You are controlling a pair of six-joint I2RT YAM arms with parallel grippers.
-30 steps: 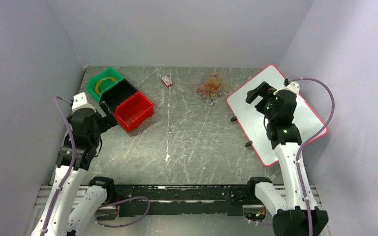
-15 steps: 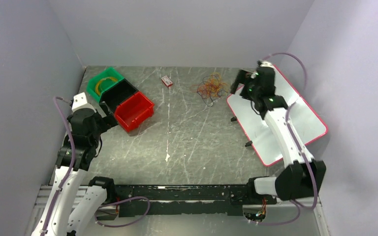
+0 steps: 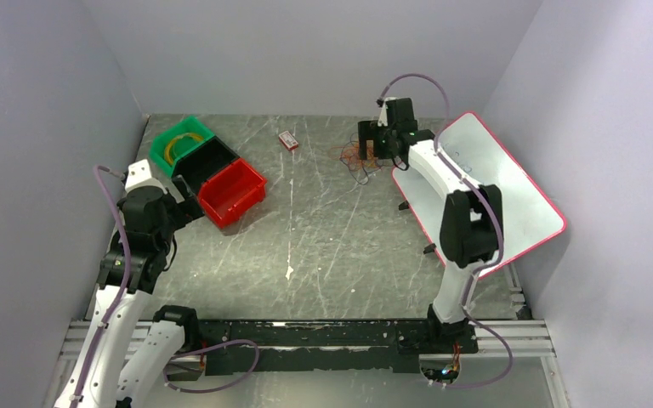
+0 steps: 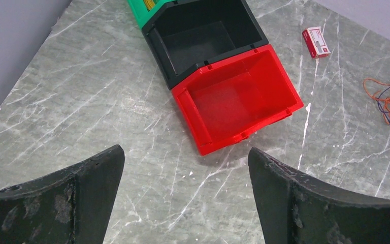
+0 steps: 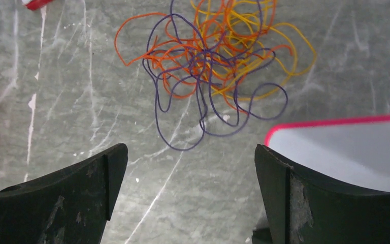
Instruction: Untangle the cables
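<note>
Marbled grey desk (image 3: 323, 238) carries the cables (image 5: 213, 56), knotted near its far edge beside a red-rimmed board (image 5: 345, 147). Over them the right gripper (image 5: 190, 152) hovers, jaws wide and empty; grabbing mid-tangle could tighten knots or drag everything.

Matt grey stone-look table (image 4: 81, 101), white-veined and scratched. Smooth moulded plastic red bin (image 4: 233, 101), faintly shiny. Black bin (image 4: 203, 38) touching the red bin, duller. Well right of the red bin, cables (image 5: 218, 56), thin and smooth-sheathed.

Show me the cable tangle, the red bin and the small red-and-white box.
cable tangle (image 5: 210, 56), right wrist view, knotted middle
red bin (image 4: 233, 101), left wrist view, bare floor
small red-and-white box (image 4: 316, 42), left wrist view, top face
</note>
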